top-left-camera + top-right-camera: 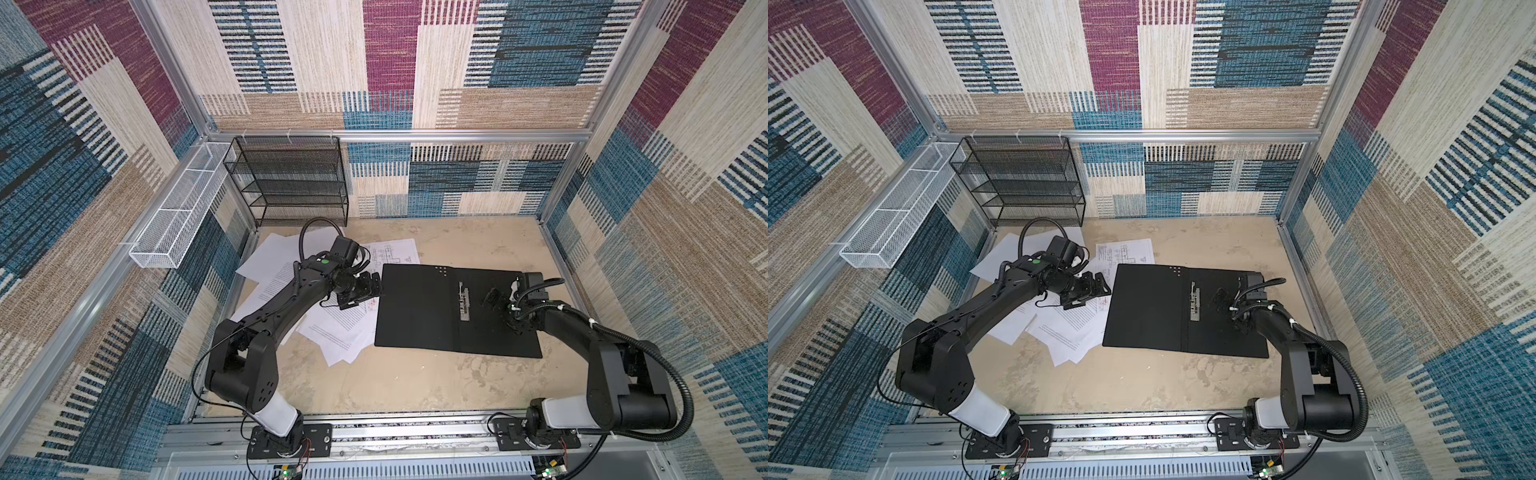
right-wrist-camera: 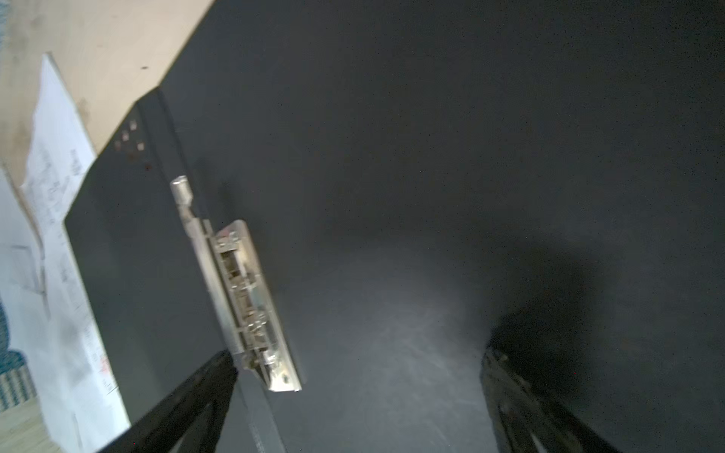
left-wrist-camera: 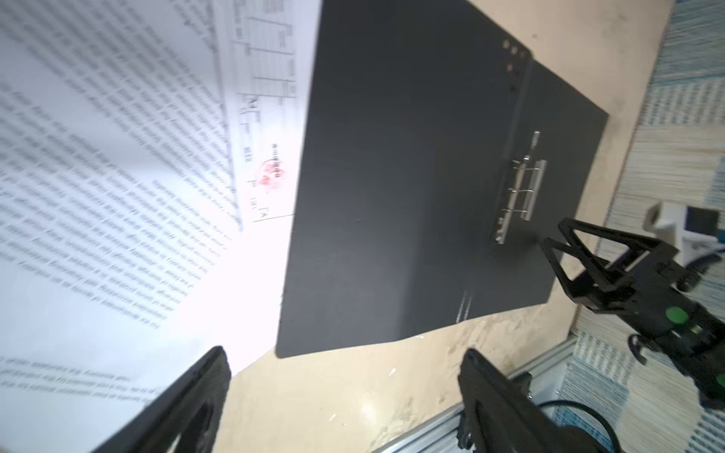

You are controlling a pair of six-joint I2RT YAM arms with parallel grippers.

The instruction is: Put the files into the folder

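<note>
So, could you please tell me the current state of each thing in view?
folder: open flat, black inside up, no sheets in it.
files: scattered loose on the table, outside the folder.
left end effector: open, empty.
right end effector: open, empty, over the folder.
wire rack: shelves empty.

**paperpusher:** From here the folder under the right gripper looks plain matte black to us, with a silver metal clip on it. Anyone seeing orange?

**meshfan:** Nope, all black on our end too. Just beside the left gripper, which is black as well, the files are white with dense black lines of text. We also spotted a red stamp on one sheet. We'd call the table blotchy beige. Beyond that hand we've got a black mesh rack and a white mesh basket. The walls are a patchwork of blue, maroon, cream and tan, with lots of stripes.
</note>
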